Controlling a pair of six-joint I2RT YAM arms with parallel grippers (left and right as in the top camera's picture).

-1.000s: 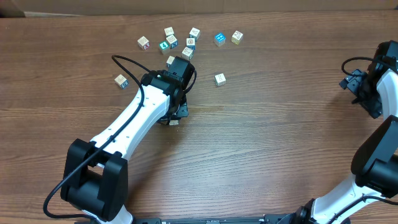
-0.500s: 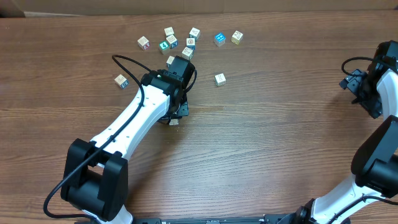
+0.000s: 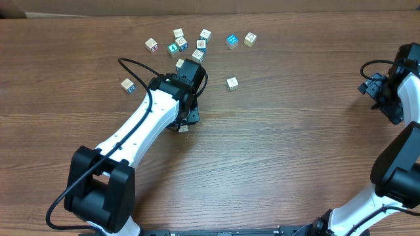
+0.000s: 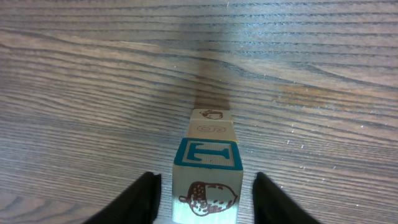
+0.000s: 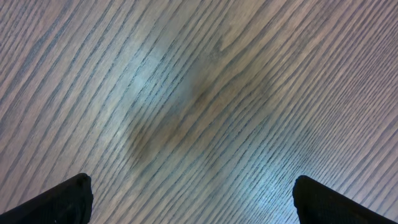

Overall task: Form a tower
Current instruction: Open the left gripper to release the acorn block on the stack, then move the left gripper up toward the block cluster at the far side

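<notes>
The left gripper (image 4: 206, 178) is open only a little. Its two fingers (image 4: 148, 198) stand one on each side of the top of the tower (image 4: 206, 155), and a thin gap shows on both sides, so they do not touch the wood. In the left wrist view the tower is between the fingers. Nearest to the camera is a face with a brown acorn, then a face with a blue frame and the letter T, and then paler faces with small brown prints that go down to the table (image 4: 74, 81). How many cubes are in it I cannot tell.

From overhead the left gripper (image 3: 186, 120) points down at the middle-left part of the table, and it hides almost all of the tower (image 3: 184, 128); only a small pale piece shows at its near side. A black cable (image 3: 131, 64) loops over the left arm (image 3: 141, 124).

On the far side of the gripper the loose cubes (image 3: 197, 56) lie scattered. One cube (image 3: 128, 84) is alone at the left and another (image 3: 231, 83) is alone at the right. A blue one (image 3: 231, 41) lies far right in the group.

The right gripper (image 3: 377, 88) is at the right edge, well apart from the tower. In the right wrist view this gripper (image 5: 189, 186) is spread wide over bare wood and holds nothing.
</notes>
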